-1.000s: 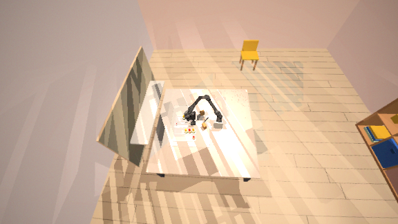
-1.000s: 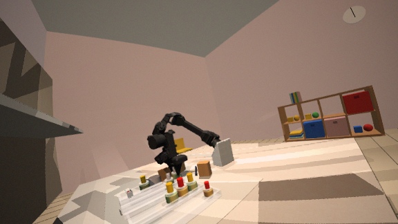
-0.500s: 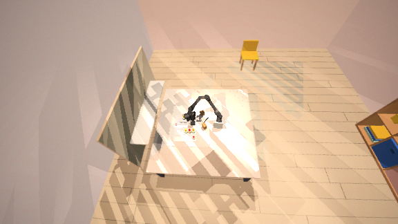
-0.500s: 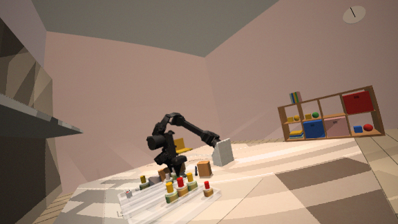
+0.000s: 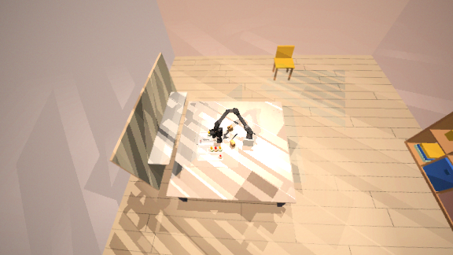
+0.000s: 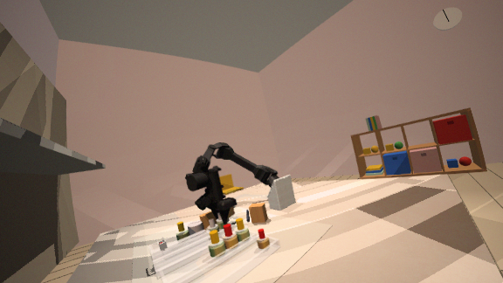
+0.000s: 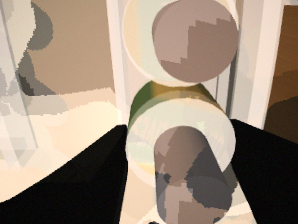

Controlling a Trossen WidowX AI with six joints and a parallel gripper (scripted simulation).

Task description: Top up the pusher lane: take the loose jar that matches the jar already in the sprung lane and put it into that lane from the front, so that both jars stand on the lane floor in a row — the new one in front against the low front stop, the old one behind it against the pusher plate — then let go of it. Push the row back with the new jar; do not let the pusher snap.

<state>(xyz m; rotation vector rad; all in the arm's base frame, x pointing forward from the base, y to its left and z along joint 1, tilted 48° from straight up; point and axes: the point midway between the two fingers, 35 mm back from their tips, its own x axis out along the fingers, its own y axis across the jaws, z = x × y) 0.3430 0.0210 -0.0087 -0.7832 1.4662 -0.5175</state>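
My gripper is shut on a jar with a pale glass shoulder, a greenish body and a grey-brown cap. It holds the jar upright at the mouth of a lane in the clear rack. In the wrist view a second jar of the same look stands just beyond it in the same lane, between two white rails. I cannot tell whether the two jars touch. The pusher plate and the front stop are hidden.
Jars with yellow caps and red caps stand in the rack's nearer lanes. A brown box and a dark stick lie right of the gripper. The grey wedge at the arm's base stands behind.
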